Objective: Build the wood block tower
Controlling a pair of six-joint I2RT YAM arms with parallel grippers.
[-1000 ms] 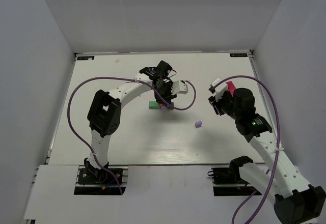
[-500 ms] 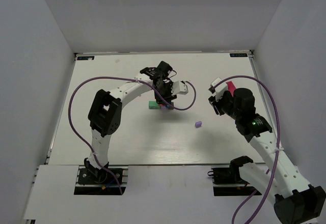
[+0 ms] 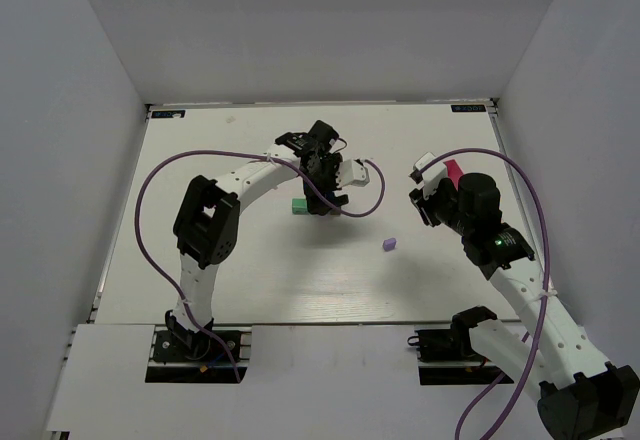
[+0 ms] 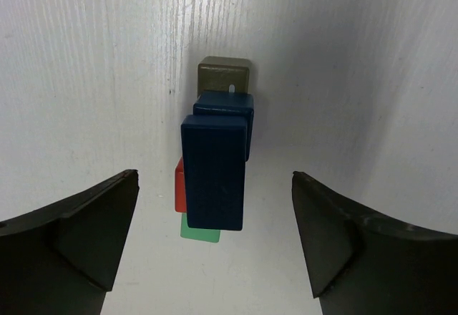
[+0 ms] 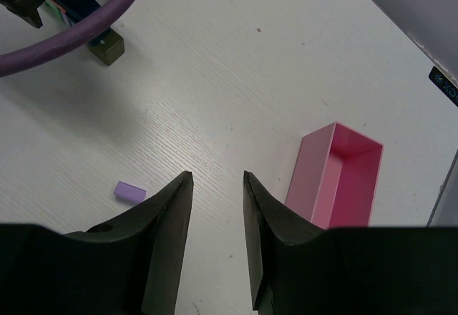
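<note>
In the left wrist view the tower is seen from straight above. A dark blue bar (image 4: 213,172) lies on top, a second blue block (image 4: 227,104) is behind it, and red (image 4: 179,186) and green (image 4: 199,230) pieces show underneath. My left gripper (image 4: 215,179) hangs over the tower, open, with both fingers well clear of the blue bar. From the top camera only the tower's green edge (image 3: 298,205) shows beside the left gripper (image 3: 324,198). A loose purple block (image 3: 389,245) lies to the right. My right gripper (image 5: 217,177) is open and empty above bare table.
An olive block (image 4: 225,76) sits on the table just behind the tower, also in the right wrist view (image 5: 107,49). The pink tray (image 5: 336,175) stands right of my right gripper. The left arm's purple cable (image 5: 71,36) loops over the table near the tower.
My left gripper has opened wide and let go of the dark blue bar, which stays on top of the tower. The right arm has not moved.
</note>
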